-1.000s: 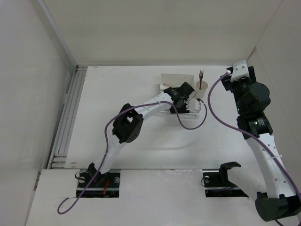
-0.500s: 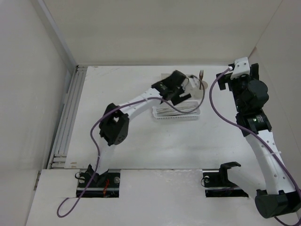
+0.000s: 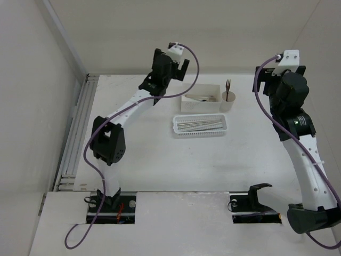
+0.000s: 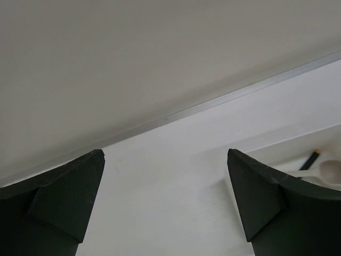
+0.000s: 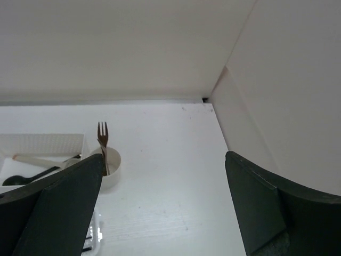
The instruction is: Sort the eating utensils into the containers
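Note:
A dark fork point(image 3: 228, 87) stands in the cream round cup point(image 3: 228, 102). The cup is next to the deep white box point(image 3: 201, 103), which holds pale and dark spoons point(image 3: 205, 97). The low perforated tray point(image 3: 200, 127) in front of them holds several chopsticks point(image 3: 200, 125). My left gripper point(image 3: 173, 70) is raised near the back wall, left of the box, open and empty point(image 4: 165, 205). A corner of the box with a spoon point(image 4: 326, 172) shows in the left wrist view. My right gripper point(image 3: 274, 74) is raised at the back right, open and empty point(image 5: 162, 208). The right wrist view shows the fork point(image 5: 102, 140), cup point(image 5: 110, 166) and box point(image 5: 45, 145).
White walls enclose the table at the back point(image 3: 186, 37), the left and the right point(image 5: 277, 96). A ridged rail point(image 3: 77, 128) runs along the table's left side. Purple cables hang from both arms.
My left arm has lifted off the box and tray and swung up and back to the left. My right arm has risen slightly. The box, tray and their contents are now uncovered.

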Tool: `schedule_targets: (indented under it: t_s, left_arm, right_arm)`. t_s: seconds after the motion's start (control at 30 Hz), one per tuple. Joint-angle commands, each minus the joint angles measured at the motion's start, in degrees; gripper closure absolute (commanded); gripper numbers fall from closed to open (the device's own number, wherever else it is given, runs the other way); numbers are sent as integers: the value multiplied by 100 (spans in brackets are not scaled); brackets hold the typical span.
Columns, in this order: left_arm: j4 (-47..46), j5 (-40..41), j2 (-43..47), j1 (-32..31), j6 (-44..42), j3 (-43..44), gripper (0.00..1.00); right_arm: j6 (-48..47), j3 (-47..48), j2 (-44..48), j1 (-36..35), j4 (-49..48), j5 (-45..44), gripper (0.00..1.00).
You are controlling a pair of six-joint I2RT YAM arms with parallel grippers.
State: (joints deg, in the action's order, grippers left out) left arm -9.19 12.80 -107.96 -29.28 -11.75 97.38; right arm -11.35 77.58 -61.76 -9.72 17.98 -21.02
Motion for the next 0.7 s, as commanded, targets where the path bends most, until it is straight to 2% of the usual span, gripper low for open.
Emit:
schedule_targets:
  t_s: [0.0, 0.1, 0.17, 0.27, 0.33, 0.47, 0.53, 0.67]
  left_arm:
    - [-592, -182, -287, -245, -56, 598, 0]
    - [-1110, -322, -216, 123, 303, 387, 0]
    - [-1312, -86, 2, 457, 777, 220, 0]
    - [-1593, 99, 449, 782, 701, -394, 0]
    - [-1595, 538, 723, 941, 621, -885, 0]
    - [-1174, 1075, 1470, 1485, 621, -1572, 0]
    - [-831, 1285, 2109, 2020, 621, -1975, 0]
    - [-549, 1287, 2788, 2522, 621, -2792, 0]
  right_arm:
    - [625, 65, 364, 40, 698, -824, 0]
    - [766, -295, 708, 40, 506, -1325, 0]
    - [766, -428, 937, 40, 260, -1641, 0]
    - [705, -481, 937, 40, 259, -1774, 0]
    - [705, -410, 885, 40, 259, -1687, 0]
    - [705, -340, 692, 40, 154, -1274, 0]
    - [643, -340, 491, 40, -39, -1221, 0]
    - [889, 88, 86, 40, -58, -1553, 0]
